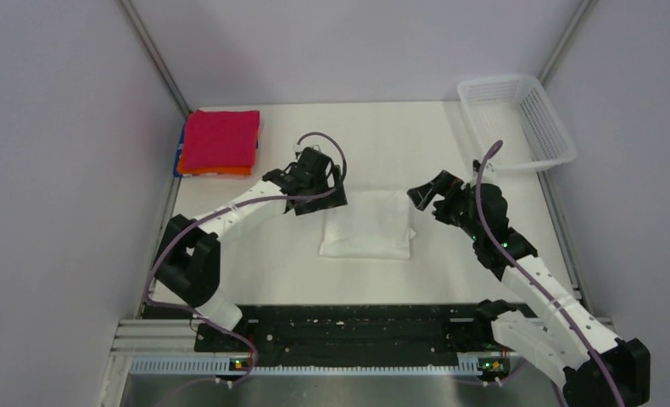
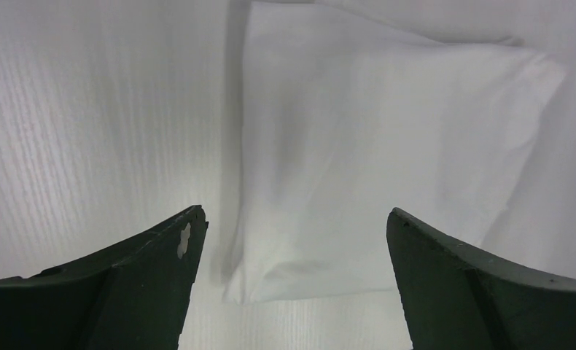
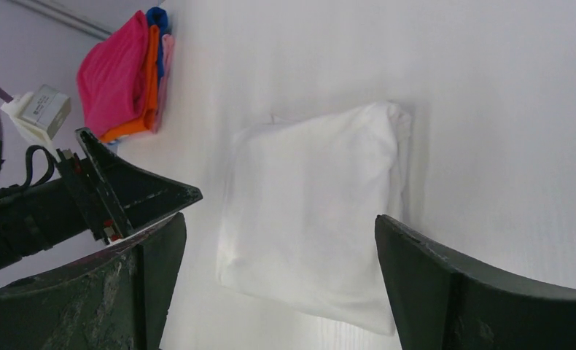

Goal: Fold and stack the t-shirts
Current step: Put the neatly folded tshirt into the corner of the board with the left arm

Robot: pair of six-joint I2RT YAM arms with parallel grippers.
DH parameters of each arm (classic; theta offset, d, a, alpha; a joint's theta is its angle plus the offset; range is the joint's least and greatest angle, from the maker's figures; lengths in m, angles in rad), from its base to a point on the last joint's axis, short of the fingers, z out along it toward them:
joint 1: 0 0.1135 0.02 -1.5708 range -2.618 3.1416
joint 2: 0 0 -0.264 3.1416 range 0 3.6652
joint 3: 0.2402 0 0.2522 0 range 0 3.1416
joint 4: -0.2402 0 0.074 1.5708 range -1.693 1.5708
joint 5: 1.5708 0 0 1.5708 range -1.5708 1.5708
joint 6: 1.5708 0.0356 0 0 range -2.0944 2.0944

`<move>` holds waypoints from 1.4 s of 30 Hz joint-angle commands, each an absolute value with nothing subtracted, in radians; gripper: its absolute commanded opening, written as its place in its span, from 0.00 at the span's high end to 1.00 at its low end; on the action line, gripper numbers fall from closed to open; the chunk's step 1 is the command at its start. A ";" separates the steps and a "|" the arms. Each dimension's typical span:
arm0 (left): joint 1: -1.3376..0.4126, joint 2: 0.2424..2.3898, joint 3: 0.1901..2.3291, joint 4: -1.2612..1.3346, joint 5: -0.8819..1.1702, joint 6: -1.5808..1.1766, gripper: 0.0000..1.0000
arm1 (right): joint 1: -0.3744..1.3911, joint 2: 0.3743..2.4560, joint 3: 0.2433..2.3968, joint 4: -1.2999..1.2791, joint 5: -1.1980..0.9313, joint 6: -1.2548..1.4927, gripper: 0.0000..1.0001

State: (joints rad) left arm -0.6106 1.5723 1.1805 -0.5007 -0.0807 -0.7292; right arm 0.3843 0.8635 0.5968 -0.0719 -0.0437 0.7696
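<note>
A folded white t-shirt (image 1: 367, 225) lies flat at the table's middle; no print shows on it. It also shows in the left wrist view (image 2: 372, 160) and the right wrist view (image 3: 314, 197). A folded stack with a crimson shirt on top of orange and blue ones (image 1: 220, 142) sits at the back left, and shows in the right wrist view (image 3: 125, 73). My left gripper (image 1: 332, 197) is open and empty over the white shirt's far left corner (image 2: 296, 219). My right gripper (image 1: 425, 197) is open and empty, just beyond the shirt's far right corner (image 3: 278, 226).
A white plastic mesh basket (image 1: 518, 119) stands at the back right corner. Grey walls enclose the table on the left, back and right. A black rail with the arm bases runs along the near edge (image 1: 348, 335).
</note>
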 commanded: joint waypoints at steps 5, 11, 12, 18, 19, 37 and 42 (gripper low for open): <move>-0.592 1.772 1.268 -0.571 -0.077 -0.693 0.01 | 0.389 0.801 0.613 -0.199 0.093 0.699 0.01; -0.602 1.842 1.269 -0.521 -0.008 -0.690 0.01 | 0.389 0.808 0.615 -0.210 0.096 0.683 0.01; -0.604 1.850 1.270 -0.516 -0.005 -0.690 0.01 | 0.388 0.810 0.614 -0.210 0.097 0.681 0.01; -0.641 1.918 1.295 -0.512 0.027 -0.713 0.01 | 0.389 0.824 0.611 -0.210 0.097 0.675 0.01; -0.647 1.933 1.304 -0.518 0.023 -0.718 0.02 | 0.388 0.827 0.611 -0.210 0.097 0.674 0.01; -0.725 2.171 1.764 -0.974 -0.683 -0.681 1.00 | 0.342 0.825 0.595 -0.228 0.116 0.634 0.01; -0.668 2.128 1.812 -0.931 -0.909 -0.527 1.00 | 0.320 0.815 0.585 -0.230 0.109 0.627 0.01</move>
